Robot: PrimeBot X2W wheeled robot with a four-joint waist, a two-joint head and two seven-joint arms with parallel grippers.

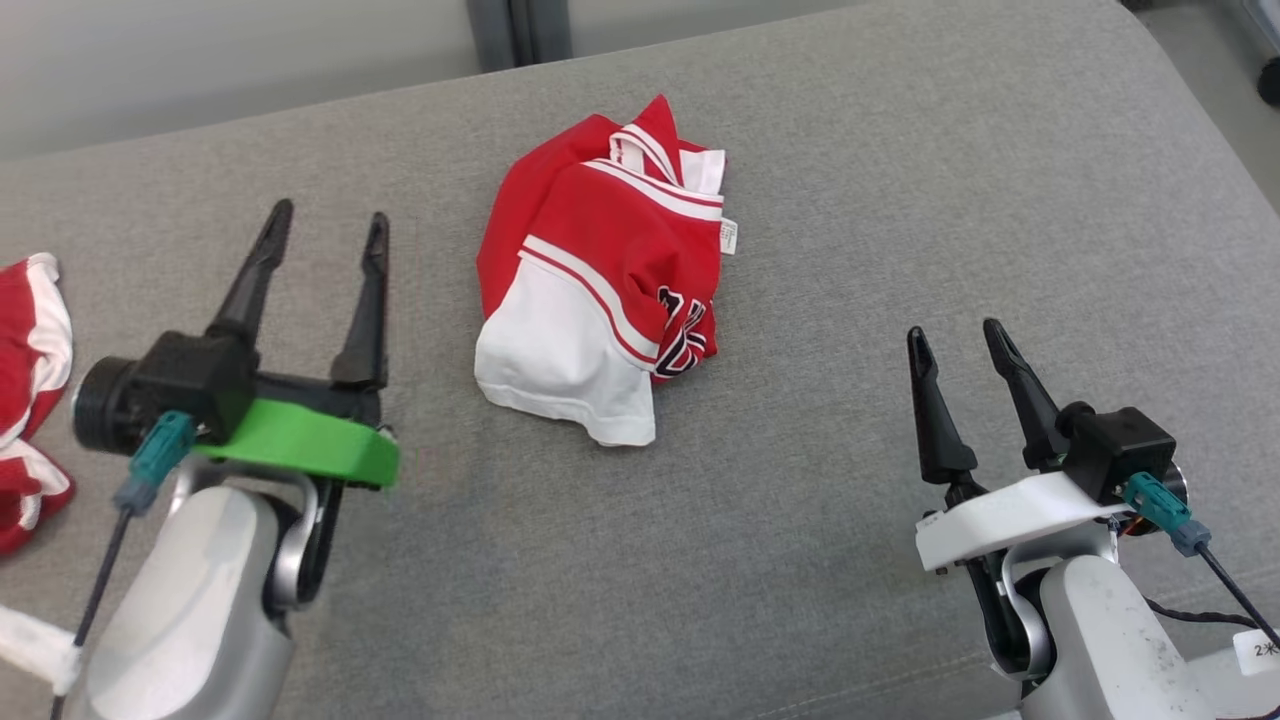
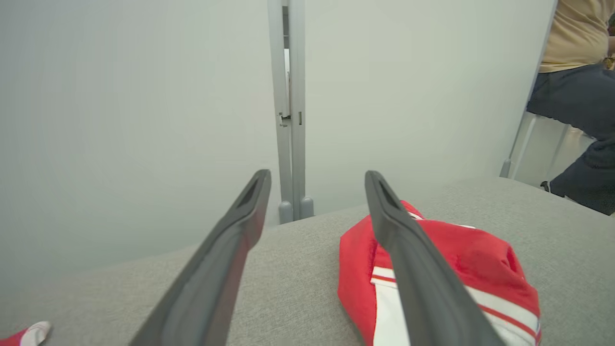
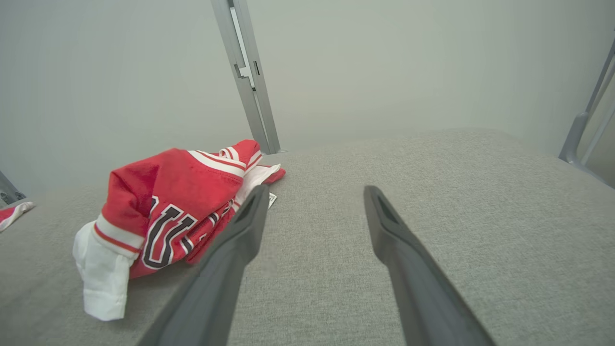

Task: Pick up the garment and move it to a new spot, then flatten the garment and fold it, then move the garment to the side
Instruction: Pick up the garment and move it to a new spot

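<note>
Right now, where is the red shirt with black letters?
In the head view, the shirt lies on the cushion between the left gripper and right gripper, touching neither.

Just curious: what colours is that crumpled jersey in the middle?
The jersey is red and white with dark lettering, clearest in the right wrist view.

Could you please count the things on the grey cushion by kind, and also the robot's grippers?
Garments, red and white: 2, the crumpled garment in the middle and a second garment at the left edge.
Grippers: 2, the left gripper and the right gripper, both open and empty.
Total: 4.
</note>
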